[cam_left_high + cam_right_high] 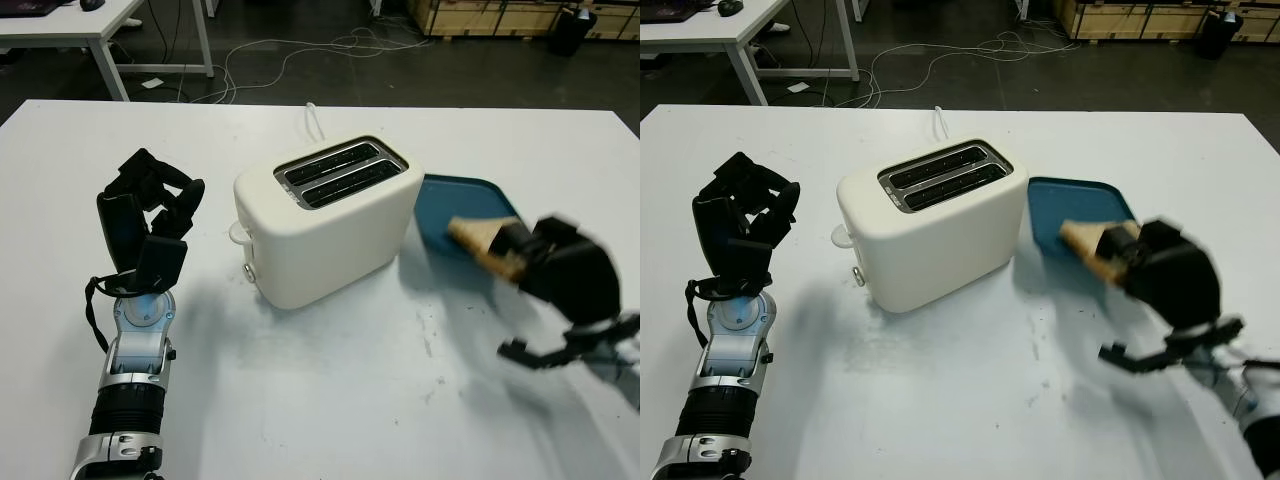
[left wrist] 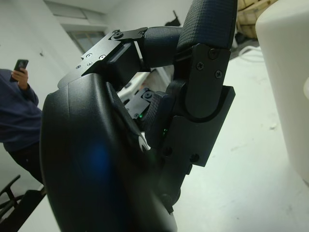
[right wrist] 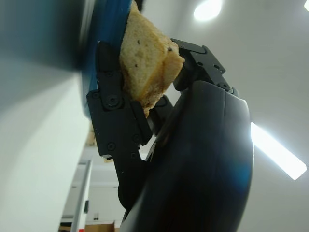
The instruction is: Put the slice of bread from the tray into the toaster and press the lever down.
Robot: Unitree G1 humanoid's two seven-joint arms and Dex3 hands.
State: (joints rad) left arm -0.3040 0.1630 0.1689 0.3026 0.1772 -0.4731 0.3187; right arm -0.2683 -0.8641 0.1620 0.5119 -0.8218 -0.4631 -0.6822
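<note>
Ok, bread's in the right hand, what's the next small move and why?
Probably lift the right hand and carry the bread left toward the toaster. It grips the bread over the tray, the slots are empty, and the left hand is parked.

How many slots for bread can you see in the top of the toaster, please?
2. Both slots run side by side along the top of the toaster: the far slot towards the table's back edge, the near slot just in front. Both look empty.
</note>
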